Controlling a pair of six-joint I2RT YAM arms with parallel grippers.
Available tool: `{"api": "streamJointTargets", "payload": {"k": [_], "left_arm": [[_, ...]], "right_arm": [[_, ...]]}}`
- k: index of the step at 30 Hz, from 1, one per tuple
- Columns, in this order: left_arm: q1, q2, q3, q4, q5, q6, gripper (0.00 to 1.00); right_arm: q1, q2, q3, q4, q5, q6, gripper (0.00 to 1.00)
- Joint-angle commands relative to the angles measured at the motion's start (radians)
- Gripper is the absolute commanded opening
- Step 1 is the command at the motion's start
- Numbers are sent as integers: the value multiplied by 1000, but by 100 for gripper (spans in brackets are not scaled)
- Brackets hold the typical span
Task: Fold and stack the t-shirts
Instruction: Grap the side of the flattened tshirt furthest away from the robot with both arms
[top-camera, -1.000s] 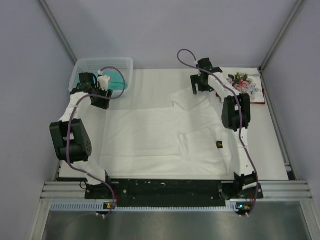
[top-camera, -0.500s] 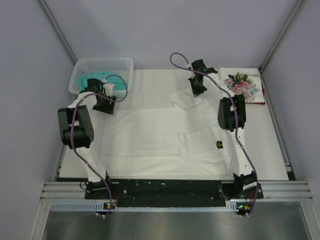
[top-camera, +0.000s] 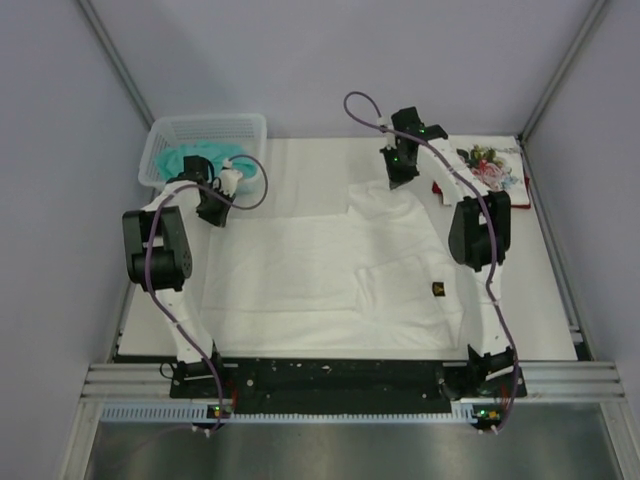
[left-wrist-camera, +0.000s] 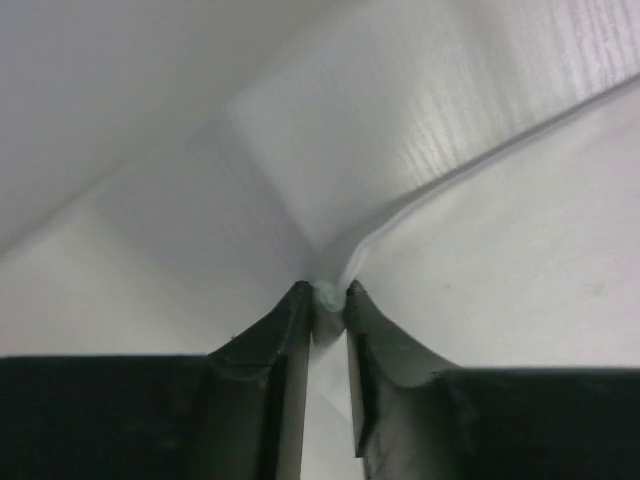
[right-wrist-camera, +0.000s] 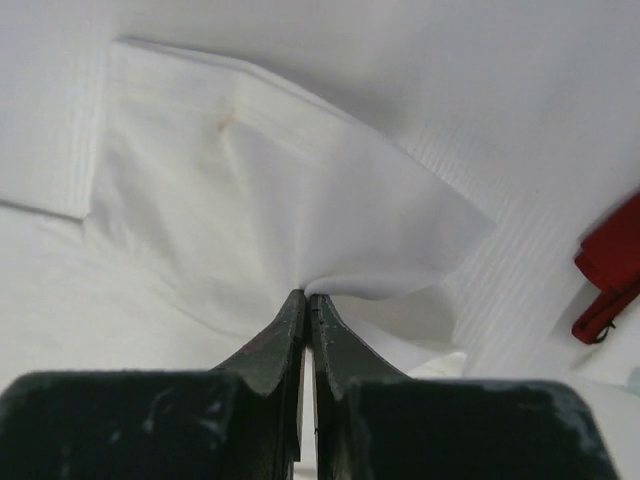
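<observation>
Pinching white t-shirt (right-wrist-camera: 300, 200) fold, right gripper (right-wrist-camera: 307, 294)

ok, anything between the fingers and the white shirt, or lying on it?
Nothing visible. Left gripper and right gripper each pinch an edge of the white t-shirt, cloth directly between the fingers. Only a small dark tag shows on its spread body; the basket and rose-print shirt sit clear of it.

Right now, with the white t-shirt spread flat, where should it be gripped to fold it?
Probably its far edge, near each corner, from above: the white t-shirt lies flat, so only a pinched-up bit of cloth gives purchase. The left gripper and right gripper each hold such a pinch there.
</observation>
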Motion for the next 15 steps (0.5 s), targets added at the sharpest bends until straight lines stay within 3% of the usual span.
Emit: {"api": "streamJointTargets", "payload": {"k": [1, 2, 9, 15], "left_arm": [[-5, -3, 11, -2, 18, 64, 4], [-5, -28, -9, 0, 37, 70, 0], [-5, -299, -187, 50, 138, 153, 0], [-5, -509, -284, -13, 167, 247, 0]], "right_arm": [[9, -168, -32, 16, -50, -11, 0], [11, -180, -41, 16, -44, -13, 0], [-2, -240, -87, 18, -76, -2, 0], [9, -433, -340, 18, -110, 27, 0]]}}
